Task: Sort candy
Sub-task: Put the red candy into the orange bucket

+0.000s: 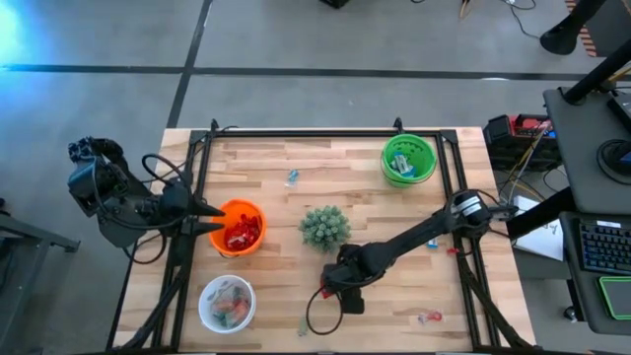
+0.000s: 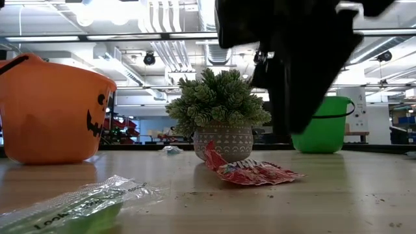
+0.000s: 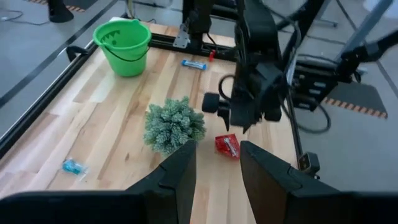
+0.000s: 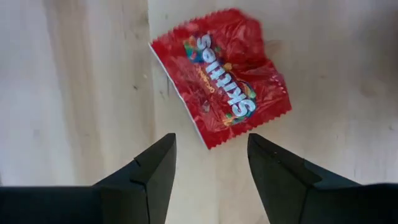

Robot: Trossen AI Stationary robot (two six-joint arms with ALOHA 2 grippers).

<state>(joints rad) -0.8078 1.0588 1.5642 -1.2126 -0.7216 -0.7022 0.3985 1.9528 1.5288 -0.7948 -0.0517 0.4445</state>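
Red and crinkled, a candy packet (image 4: 221, 76) was seen lying flat on the wooden table (image 1: 375, 296), directly below the right gripper (image 4: 208, 168), whose fingers were parted with nothing between them. A small potted plant (image 1: 324, 227) stood just beside that gripper. The left gripper (image 3: 214, 171) was held apart from this, at an orange bucket (image 1: 239, 226), its fingers spread and empty. More sweets were visible in the orange bucket, a green bucket (image 1: 408, 159) and a white bowl (image 1: 227, 302).
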